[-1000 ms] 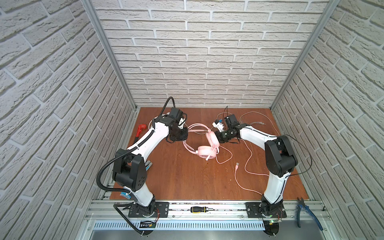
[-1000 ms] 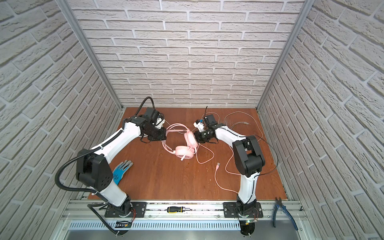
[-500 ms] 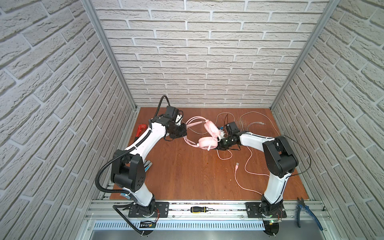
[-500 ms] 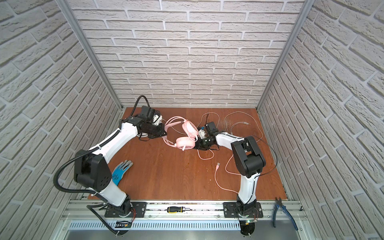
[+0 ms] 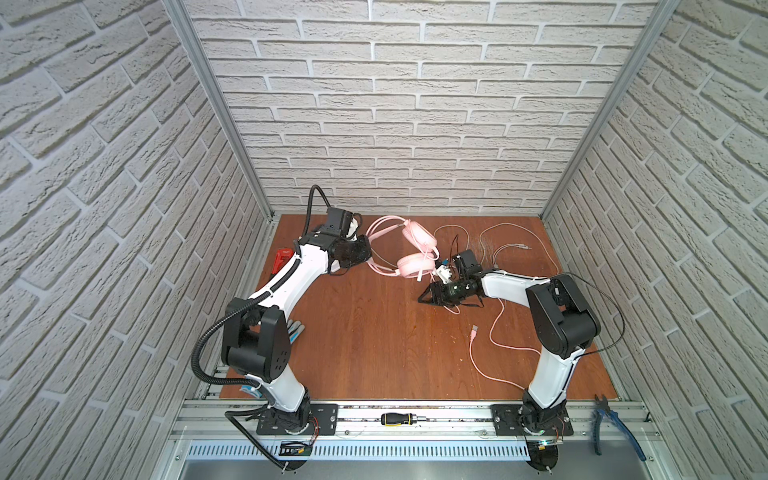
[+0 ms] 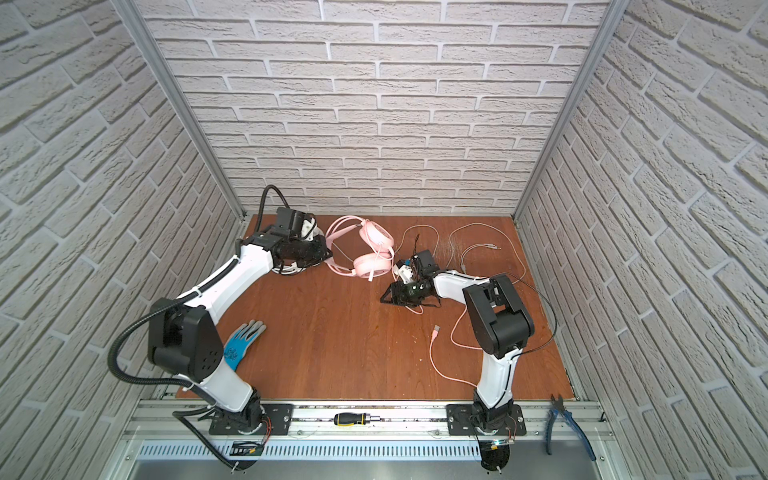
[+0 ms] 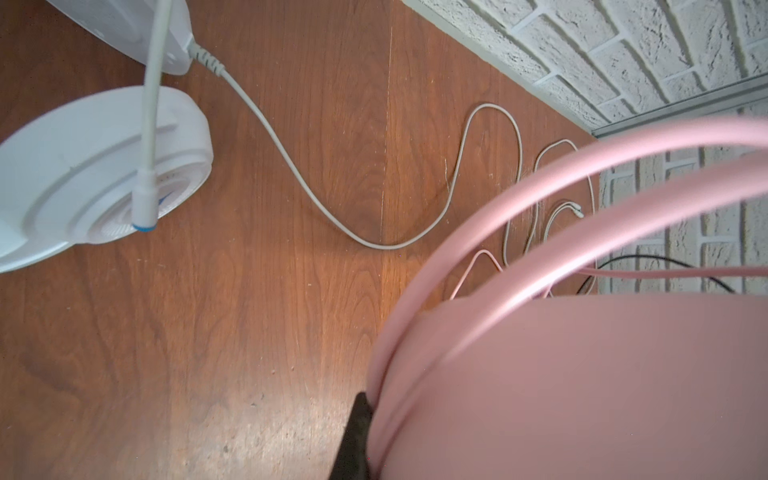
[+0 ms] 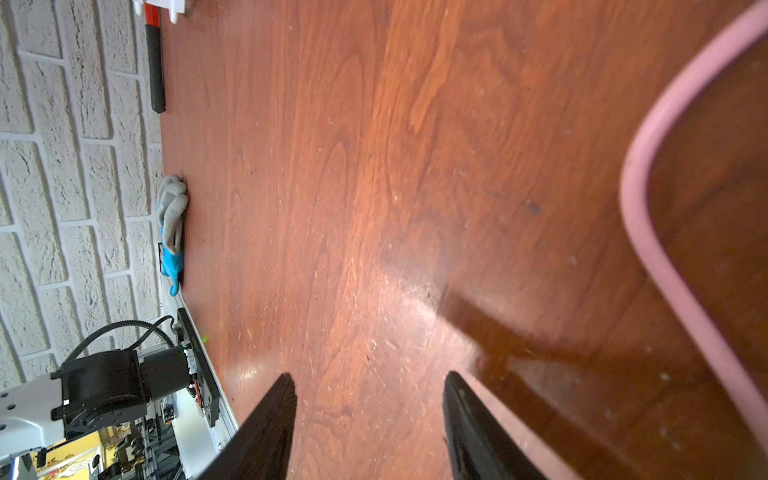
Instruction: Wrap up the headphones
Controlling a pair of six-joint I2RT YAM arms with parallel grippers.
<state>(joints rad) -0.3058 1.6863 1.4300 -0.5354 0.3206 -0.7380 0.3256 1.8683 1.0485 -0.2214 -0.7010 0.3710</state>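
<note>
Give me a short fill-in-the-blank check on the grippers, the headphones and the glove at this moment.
1. The left gripper is shut on the headband of the ____ headphones.
2. The right gripper is ____, with only bare table between its fingers.
3. The glove lying on the table is grey and ____.

Missing words: pink; open; blue.

Pink headphones [image 5: 410, 266] tilt near the back wall, cable [image 8: 632, 195] sprawled loose; white headphones [image 7: 95, 174] lie just beside.
</note>
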